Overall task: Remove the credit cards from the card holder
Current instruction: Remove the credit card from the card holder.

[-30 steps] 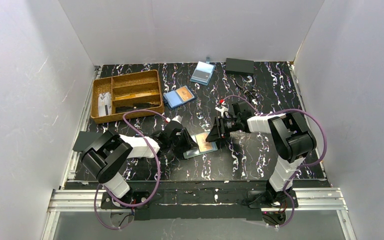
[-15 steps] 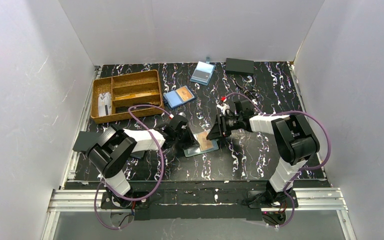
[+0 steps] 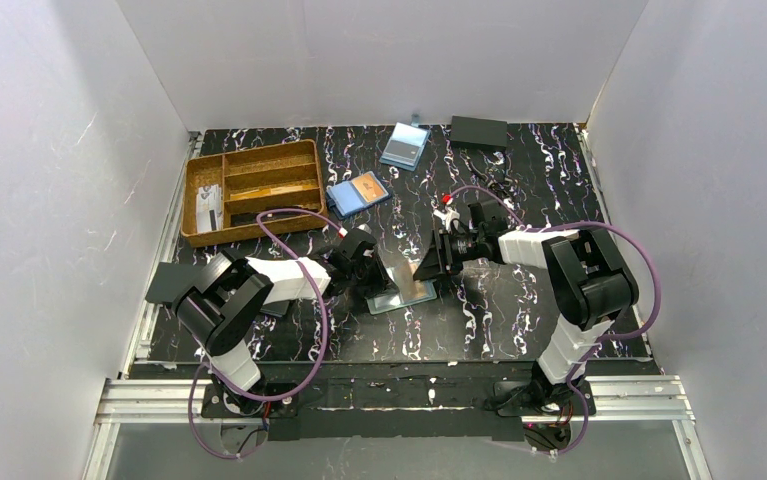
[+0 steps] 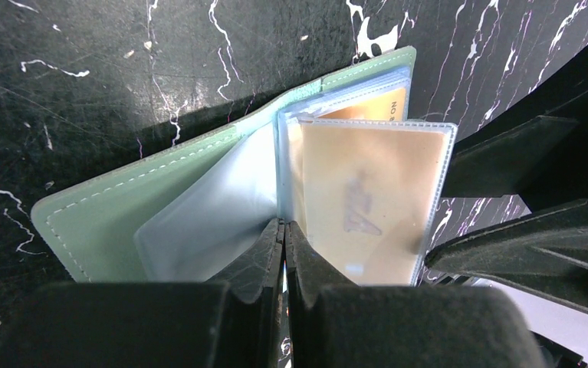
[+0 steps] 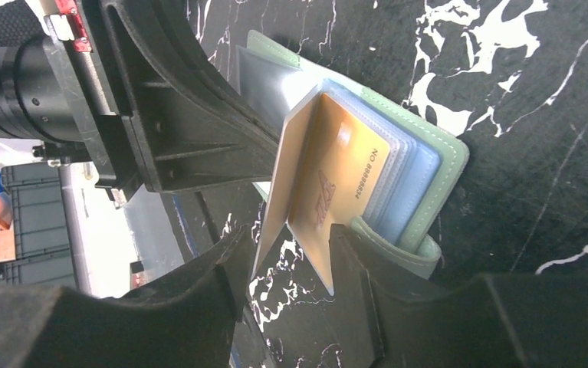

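At the far left, a compartmented wooden tray (image 3: pixel 254 190) is left out of the action. Nearer the middle, the left tool (image 4: pixel 284 230) is brought down at the spine of the card holder (image 3: pixel 404 293). Its fingers are pressed together there. Whether a thin plastic page is nipped between them cannot be told from the left wrist view. The card holder is spread open on the marbled tabletop (image 3: pixel 479 320), between the two arms, with its pale green cover flat and several clear pockets fanned above it.

The change is in the middle. A second ago the top pocket lay almost flat and showed as an orange-brown patch from above; half a second ago it was tilted. Now the clear leaf (image 4: pixel 367 199) is raised nearly upright and is seen from above as a pale wedge.

To the right, the right tool (image 5: pixel 292 238) is set with its fingers apart on either side of the leaf's free edge, and no firm clamp is evident. A gold card (image 5: pixel 336 184) is exposed behind the leaf, still seated in its pocket.

The step is judged to be the opening of a pocket, with the holder pinned for it. No card is seen out of the holder, so extraction is judged not yet begun.
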Available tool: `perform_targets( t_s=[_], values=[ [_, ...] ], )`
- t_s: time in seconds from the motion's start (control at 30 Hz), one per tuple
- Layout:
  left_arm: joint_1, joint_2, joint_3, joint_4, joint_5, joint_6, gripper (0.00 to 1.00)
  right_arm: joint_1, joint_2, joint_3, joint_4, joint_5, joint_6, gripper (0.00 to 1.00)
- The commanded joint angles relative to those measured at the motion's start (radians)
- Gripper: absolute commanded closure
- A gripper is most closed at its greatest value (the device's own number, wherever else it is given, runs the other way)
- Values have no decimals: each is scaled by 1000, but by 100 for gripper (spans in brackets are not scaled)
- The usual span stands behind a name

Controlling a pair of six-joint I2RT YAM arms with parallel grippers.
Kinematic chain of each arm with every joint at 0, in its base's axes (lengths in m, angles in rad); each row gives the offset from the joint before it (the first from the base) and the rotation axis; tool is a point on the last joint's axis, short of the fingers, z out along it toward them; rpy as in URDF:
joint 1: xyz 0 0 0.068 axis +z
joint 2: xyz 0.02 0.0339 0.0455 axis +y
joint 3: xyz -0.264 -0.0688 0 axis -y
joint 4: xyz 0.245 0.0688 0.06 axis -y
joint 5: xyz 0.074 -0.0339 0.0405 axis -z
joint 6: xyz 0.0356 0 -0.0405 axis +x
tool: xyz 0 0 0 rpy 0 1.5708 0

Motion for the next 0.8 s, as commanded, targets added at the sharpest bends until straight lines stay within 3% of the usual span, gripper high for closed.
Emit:
perform_targets(
  t_s=[0.0,0.17,0.3,0.4,0.5,0.67,0.77],
  values=[
    [10,73,-54,-215,-127,67,100,-1,-3,13,57,-68,27,49],
    [9,63,-55,-196,-69,74,100,33,2,12,68,-96,24,55],
    [11,51,-67,-156,-51,71,100,52,-3,14,76,-124,20,67],
    [17,28,-82,-136,-25,59,100,69,-7,14,87,-149,22,69],
    [23,-23,-99,-128,7,50,94,84,-8,13,92,-152,18,68],
    [33,-138,-140,-114,23,14,71,94,-1,15,91,-149,15,67],
    [41,-176,-170,-69,59,-11,63,104,0,15,90,-148,11,65]
  ],
)
